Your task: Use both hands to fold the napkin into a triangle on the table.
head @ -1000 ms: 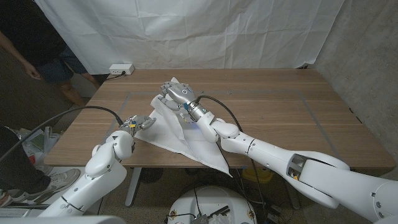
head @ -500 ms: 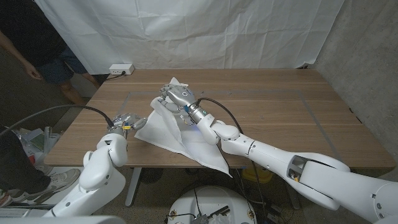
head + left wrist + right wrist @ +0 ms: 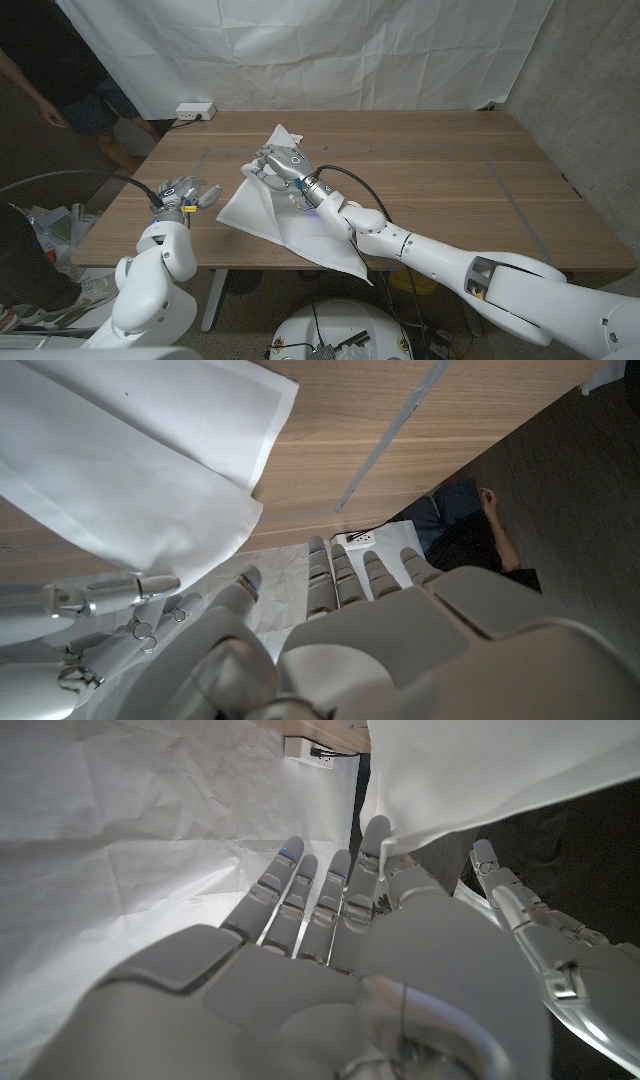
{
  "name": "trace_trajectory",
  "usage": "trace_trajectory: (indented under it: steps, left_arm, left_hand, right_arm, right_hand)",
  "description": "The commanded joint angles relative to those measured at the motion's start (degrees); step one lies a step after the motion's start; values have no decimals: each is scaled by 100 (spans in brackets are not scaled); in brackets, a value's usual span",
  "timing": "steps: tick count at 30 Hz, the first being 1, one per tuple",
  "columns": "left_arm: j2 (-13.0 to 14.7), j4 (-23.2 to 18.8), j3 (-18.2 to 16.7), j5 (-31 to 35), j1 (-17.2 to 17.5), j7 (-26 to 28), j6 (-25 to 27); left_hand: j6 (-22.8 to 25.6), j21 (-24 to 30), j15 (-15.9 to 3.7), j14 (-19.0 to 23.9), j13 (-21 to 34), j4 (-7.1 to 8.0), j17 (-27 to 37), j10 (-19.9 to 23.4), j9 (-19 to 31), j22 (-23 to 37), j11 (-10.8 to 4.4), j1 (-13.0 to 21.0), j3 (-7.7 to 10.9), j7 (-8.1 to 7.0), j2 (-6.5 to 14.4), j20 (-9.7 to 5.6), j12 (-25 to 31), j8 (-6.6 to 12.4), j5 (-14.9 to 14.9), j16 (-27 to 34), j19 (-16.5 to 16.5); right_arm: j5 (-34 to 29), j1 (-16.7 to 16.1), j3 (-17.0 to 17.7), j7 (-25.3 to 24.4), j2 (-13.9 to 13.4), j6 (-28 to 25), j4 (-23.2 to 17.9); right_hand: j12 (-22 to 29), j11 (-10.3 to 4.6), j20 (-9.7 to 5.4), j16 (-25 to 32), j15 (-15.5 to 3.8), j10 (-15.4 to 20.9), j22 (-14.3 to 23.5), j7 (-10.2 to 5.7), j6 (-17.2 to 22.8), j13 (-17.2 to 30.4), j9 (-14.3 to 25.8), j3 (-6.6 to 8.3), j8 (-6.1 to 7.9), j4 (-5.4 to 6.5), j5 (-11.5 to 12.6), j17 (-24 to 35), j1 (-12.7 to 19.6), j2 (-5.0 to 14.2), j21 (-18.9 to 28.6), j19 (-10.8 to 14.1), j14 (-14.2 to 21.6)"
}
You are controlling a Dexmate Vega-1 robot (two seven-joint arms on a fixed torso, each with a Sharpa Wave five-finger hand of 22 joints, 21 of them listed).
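A wooden table (image 3: 430,170) with a faint taped rectangle on its top stands before a wrinkled white backdrop (image 3: 330,50); a white power strip (image 3: 195,110) sits at the table's far corner at about 10 o'clock, and a person (image 3: 50,90) in dark clothes stands beyond that corner at the room's edge. The napkin (image 3: 285,210) is plain white cloth, creased and partly lifted, lying left of the table's middle: one pointed corner rises toward 12 o'clock near the far side, and another long point trails toward 5 o'clock over the near edge. The right hand (image 3: 283,162) is on the napkin's upper part, with a fold of cloth caught against its fingers (image 3: 372,855) in the right wrist view. The left hand (image 3: 183,193) is at 9 o'clock of the napkin, clear of the cloth, fingers spread and holding nothing.
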Motion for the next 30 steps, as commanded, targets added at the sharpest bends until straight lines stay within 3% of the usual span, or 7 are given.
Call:
trace_trajectory:
  steps: [1,16,30]
  left_arm:
    - [-473,-304,-397,-110,543,1064,-396]
    - [-708,-333,-721,-457,731,1619,-889]
    - [-728,-386,-645,-345,763,1537,-634]
  left_hand:
    - [-167,1,41,-19,14,-61,21,-69,8,15,39,24,-1,-62,-28,62,-30,-10,32,-33,3]
    - [-304,-14,82,-98,16,-85,29,-163,9,19,86,-9,-27,-60,-35,90,-41,10,21,-45,-21]
    - [-349,-27,76,-122,18,-80,35,-205,8,23,73,-57,-49,-67,-33,76,-36,32,14,-37,-48]
  right_arm:
    - [-6,-163,-97,94,-83,109,-171]
    - [14,-352,-294,238,-68,261,-54]
    - [20,-284,-585,307,507,379,577]
  right_hand:
    - [4,6,-3,-7,-554,45,18,12,37,6,-2,-12,12,9,-13,11,61,-12,8,29,44]
    - [-10,9,-3,-29,-543,50,18,21,42,7,-3,-8,9,14,-9,4,62,-14,6,35,53]
    - [-11,32,7,-32,-532,82,18,33,34,8,-4,-10,2,14,-8,10,74,-6,9,55,75]
